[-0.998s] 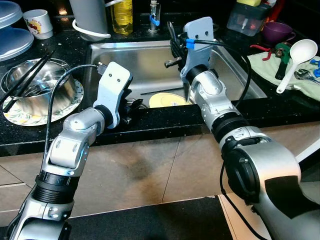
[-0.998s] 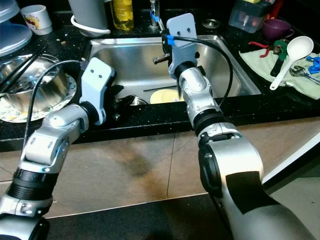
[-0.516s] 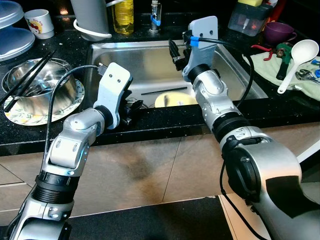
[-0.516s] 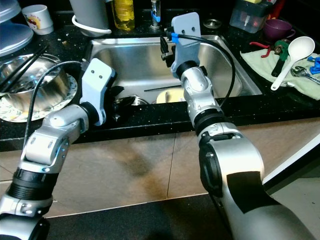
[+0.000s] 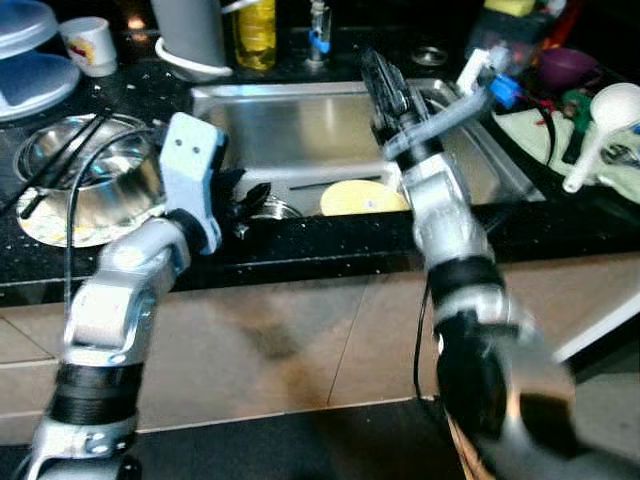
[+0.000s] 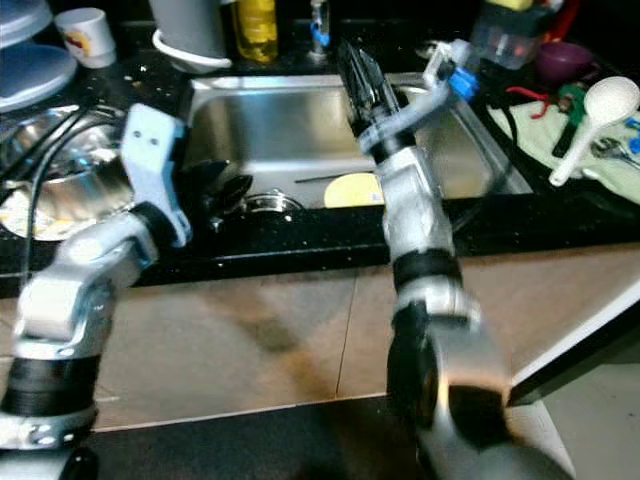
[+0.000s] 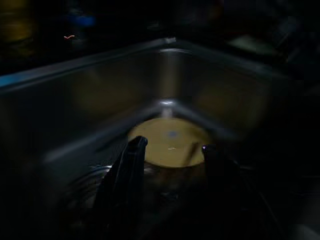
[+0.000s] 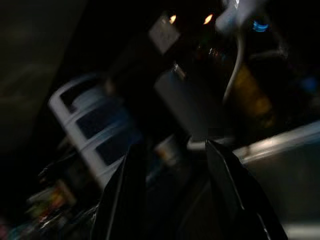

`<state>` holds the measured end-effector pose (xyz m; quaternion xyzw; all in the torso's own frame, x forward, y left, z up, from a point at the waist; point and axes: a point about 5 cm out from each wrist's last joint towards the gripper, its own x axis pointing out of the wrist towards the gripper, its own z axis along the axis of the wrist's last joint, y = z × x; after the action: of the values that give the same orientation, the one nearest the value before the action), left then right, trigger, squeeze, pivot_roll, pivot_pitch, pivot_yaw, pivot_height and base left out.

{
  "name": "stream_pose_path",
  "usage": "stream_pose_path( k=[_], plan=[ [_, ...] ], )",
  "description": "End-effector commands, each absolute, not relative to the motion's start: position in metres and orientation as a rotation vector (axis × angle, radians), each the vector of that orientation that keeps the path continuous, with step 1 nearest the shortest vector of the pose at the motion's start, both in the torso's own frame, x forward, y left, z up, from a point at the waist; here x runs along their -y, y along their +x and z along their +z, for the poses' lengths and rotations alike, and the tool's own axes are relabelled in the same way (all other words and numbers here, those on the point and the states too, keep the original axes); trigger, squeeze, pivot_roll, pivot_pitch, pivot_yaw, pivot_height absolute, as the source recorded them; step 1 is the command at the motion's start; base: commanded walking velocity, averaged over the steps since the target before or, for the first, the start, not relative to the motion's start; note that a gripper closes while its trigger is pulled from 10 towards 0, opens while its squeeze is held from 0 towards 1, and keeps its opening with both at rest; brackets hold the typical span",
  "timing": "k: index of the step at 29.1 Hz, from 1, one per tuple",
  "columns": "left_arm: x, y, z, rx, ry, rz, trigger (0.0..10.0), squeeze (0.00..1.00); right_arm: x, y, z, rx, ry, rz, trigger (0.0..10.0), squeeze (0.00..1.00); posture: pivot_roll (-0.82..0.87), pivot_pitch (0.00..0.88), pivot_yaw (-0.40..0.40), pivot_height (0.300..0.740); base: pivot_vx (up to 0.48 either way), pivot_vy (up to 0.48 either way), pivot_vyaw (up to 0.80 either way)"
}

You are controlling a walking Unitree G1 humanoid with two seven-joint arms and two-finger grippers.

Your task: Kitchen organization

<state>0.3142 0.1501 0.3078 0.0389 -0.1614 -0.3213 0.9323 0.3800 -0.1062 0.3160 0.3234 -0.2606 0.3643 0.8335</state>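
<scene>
At the near edge of the sink (image 5: 300, 110), I hold my left end effector (image 5: 245, 200) low, its fingers parted and empty. The yellow plate (image 5: 362, 199) lies flat on the sink floor just right of it (the closer reach, in my judgement). Farther back, my right end effector (image 5: 382, 85) hangs raised above the basin, fingers apart, empty, pointing away from the plate.

- Black speckled bench (image 5: 330, 250) with a steel sink (image 5: 300, 130) set into it.
- Left of sink: patterned plate (image 5: 50, 215) carrying a steel bowl (image 5: 90, 180); white mug (image 5: 88, 45) at rear.
- Behind sink: yellow bottle (image 5: 254, 32).
- Right of sink: pale cloth (image 5: 545, 135), white ladle (image 5: 600, 125), purple cup (image 5: 562, 66).
- Sink floor: yellow plate (image 5: 362, 199).
</scene>
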Motion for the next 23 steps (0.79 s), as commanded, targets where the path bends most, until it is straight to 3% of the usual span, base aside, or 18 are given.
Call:
stream_pose_path(
  k=[1,5,6,7,12,16,21,23],
  plan=[
    [-0.143,0.299,0.299,0.288,0.122,-0.834,10.0,0.0,0.11,0.357,0.319,0.582,0.652,0.901,10.0,0.0,0.05,0.229,-0.001,0.74,0.0,0.0,0.0],
    [-0.141,0.291,0.296,0.256,0.142,-0.919,10.0,0.0,0.113,0.345,0.31,0.56,0.638,0.965,10.0,0.0,0.05,0.229,0.0,0.74,0.0,0.0,0.0],
    [-0.143,0.28,0.289,0.181,0.207,-1.027,10.0,0.0,0.116,0.322,0.293,0.497,0.62,1.11,10.0,0.0,0.05,0.225,-0.005,0.74,0.0,0.0,0.0],
    [-0.143,0.28,0.289,0.181,0.207,-1.027,10.0,0.0,0.116,0.322,0.293,0.497,0.62,1.11,10.0,0.0,0.05,0.225,-0.005,0.74,0.0,0.0,0.0],
    [-0.167,0.271,0.269,-0.025,0.317,-1.055,10.0,0.0,0.12,0.287,0.247,0.184,0.518,1.301,10.0,0.0,0.04,0.22,-0.011,0.74,0.0,0.0,0.0],
    [-0.178,0.272,0.264,-0.066,0.336,-1.004,10.0,0.0,0.126,0.281,0.231,0.084,0.477,1.285,10.0,0.0,0.04,0.218,-0.016,0.74,0.0,0.0,0.0],
    [-0.184,0.254,0.232,-0.303,0.397,-1.027,10.0,0.0,0.155,0.281,0.167,-0.341,0.032,1.038,10.0,0.0,0.04,0.209,-0.024,0.74,0.0,0.0,0.0],
    [-0.18,0.248,0.22,-0.367,0.408,-1.033,10.0,0.0,0.16,0.279,0.155,-0.424,-0.027,0.987,10.0,0.0,0.04,0.209,-0.024,0.74,0.0,0.0,0.0]
  ],
)
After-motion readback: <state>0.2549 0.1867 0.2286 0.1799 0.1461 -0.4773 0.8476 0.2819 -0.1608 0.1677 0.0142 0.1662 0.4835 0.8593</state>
